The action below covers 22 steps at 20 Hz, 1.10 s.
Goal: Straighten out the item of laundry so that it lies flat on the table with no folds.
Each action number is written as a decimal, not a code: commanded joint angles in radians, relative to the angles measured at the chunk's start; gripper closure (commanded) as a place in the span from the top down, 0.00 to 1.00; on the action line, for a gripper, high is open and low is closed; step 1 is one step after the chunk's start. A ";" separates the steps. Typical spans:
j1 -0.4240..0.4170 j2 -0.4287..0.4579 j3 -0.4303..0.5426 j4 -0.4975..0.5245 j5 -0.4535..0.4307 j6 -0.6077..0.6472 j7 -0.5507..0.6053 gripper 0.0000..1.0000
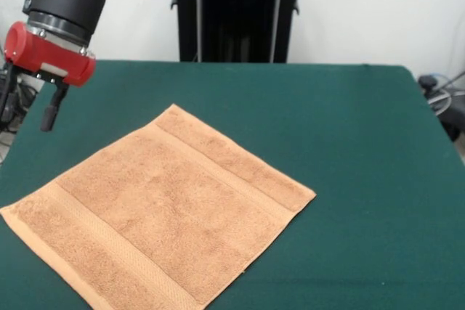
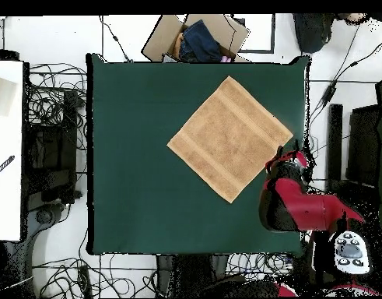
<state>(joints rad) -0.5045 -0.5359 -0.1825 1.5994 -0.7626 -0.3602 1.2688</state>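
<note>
The terry towel (image 1: 163,212) lies flat, diamond-wise on the bench (image 1: 349,128), just beside the raised gripper (image 1: 49,115), which is open and empty.

A robotics lab: cables (image 2: 57,105) sprawl around the green table (image 2: 131,156).

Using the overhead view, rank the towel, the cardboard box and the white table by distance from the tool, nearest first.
1. The towel, just up-left of the tool, on the green table.
2. The cardboard box, past the table's top edge.
3. The white table, at the picture's left edge, across the whole green table.
</note>
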 commanded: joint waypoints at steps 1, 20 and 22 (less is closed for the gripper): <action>0.031 -0.019 0.131 0.022 -0.054 0.119 0.137 1.00; 0.281 -0.062 0.066 0.078 0.120 0.214 0.170 1.00; 0.267 -0.078 0.086 0.082 0.119 0.239 0.167 1.00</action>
<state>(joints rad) -0.2282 -0.5778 -0.1861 1.6014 -0.6766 -0.3024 1.2688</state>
